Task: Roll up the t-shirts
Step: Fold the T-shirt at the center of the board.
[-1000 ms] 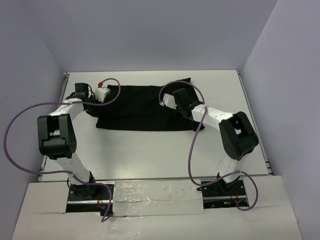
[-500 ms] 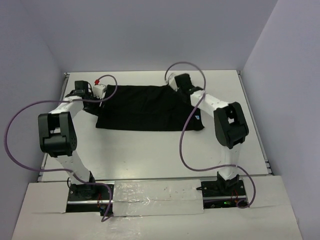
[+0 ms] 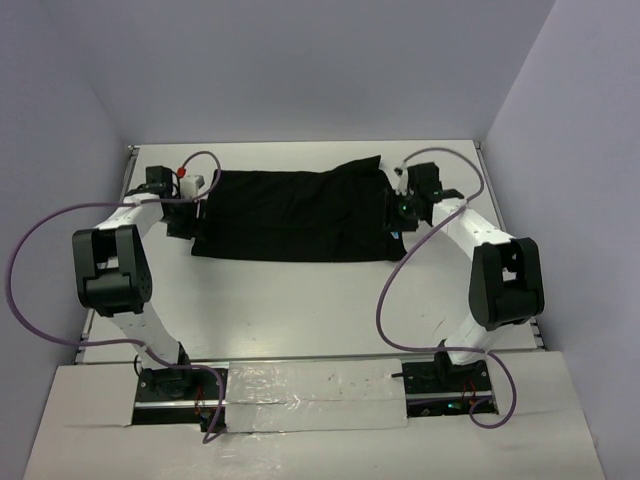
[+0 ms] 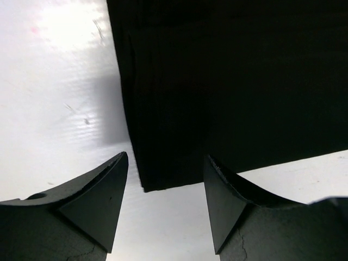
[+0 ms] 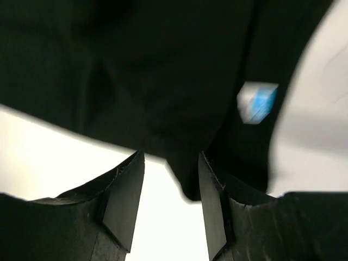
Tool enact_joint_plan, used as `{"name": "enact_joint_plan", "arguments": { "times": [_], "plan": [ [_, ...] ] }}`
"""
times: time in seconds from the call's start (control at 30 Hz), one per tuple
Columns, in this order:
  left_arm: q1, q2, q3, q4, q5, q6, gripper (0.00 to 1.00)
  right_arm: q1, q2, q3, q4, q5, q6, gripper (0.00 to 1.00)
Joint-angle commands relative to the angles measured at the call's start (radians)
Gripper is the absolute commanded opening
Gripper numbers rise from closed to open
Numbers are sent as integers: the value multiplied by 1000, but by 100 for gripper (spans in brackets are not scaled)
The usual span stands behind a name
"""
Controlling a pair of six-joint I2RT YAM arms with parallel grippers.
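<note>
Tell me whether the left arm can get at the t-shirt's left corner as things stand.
Probably yes. The left end effector is open and sits right at the corner of the t-shirt, its fingers either side of the fabric edge, with nothing between them to block a grasp.

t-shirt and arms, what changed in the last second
Both claws opened. The right claw turned but stayed near the right end of the t-shirt; the left claw pulled back a little to the left edge. The t-shirt stayed flat in the same spot.
</note>
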Motion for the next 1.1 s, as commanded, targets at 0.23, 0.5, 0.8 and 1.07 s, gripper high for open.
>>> {"name": "enact_joint_plan", "arguments": {
  "times": [0.23, 0.5, 0.8, 1.07],
  "plan": [
    [-10, 48, -28, 18, 41, -91, 64, 1, -16, -148, 55, -142, 171, 52],
    [-18, 82, -48, 52, -10, -99, 62, 1, -16, -153, 21, -30, 138, 52],
    [-32, 97, -75, 81, -22, -102, 39, 0, 22, -171, 56, -23, 131, 25],
    [-32, 99, -75, 79, -47, -76, 0, -46, 42, -113, 57, -10, 111, 0]
  ]
}}
